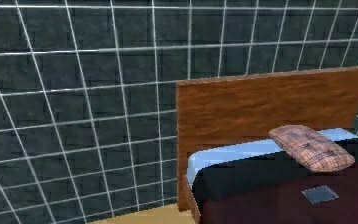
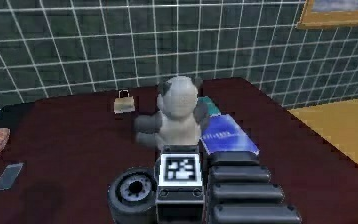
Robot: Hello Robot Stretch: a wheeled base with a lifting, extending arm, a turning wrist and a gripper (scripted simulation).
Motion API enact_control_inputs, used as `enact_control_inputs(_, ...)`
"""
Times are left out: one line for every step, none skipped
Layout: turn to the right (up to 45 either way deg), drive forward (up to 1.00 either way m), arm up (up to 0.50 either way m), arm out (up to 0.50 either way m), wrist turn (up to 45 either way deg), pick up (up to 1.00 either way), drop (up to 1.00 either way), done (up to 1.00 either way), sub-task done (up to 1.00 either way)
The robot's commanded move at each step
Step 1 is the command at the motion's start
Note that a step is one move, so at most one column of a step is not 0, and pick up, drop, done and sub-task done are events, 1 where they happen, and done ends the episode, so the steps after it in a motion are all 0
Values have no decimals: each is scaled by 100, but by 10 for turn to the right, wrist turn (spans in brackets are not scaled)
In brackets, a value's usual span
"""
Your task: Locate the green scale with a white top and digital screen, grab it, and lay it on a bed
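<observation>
A bed (image 2: 77,140) with a dark maroon cover spreads across the arm side view. It appears again at the forward view's lower right as the bed (image 1: 257,185), with a wooden headboard (image 1: 257,105). The arm's dark bar (image 2: 242,195) rises from the bottom edge, with a white marker square (image 2: 181,168) at its end. Left of the square sits the gripper's (image 2: 134,194) dark round body. Its far end is hard to make out, so I cannot tell whether it holds anything. A grey and white teddy bear (image 2: 177,110) sits on the cover just beyond the arm, with a teal-green sliver (image 2: 210,106) at its side.
A blue book (image 2: 230,135) lies right of the bear, and a small tan bag-like thing (image 2: 124,101) left of it. A flat grey slab (image 2: 7,177) lies near the bed's left edge, also seen as a slab (image 1: 318,193). A plaid pillow (image 1: 310,148) rests by the headboard. Dark tiled walls (image 1: 77,100) stand behind.
</observation>
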Motion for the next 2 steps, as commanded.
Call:
enact_control_inputs(-450,0,0,0,0,0,0,0,0)
enact_control_inputs(-300,0,0,0,0,0,0,0,0)
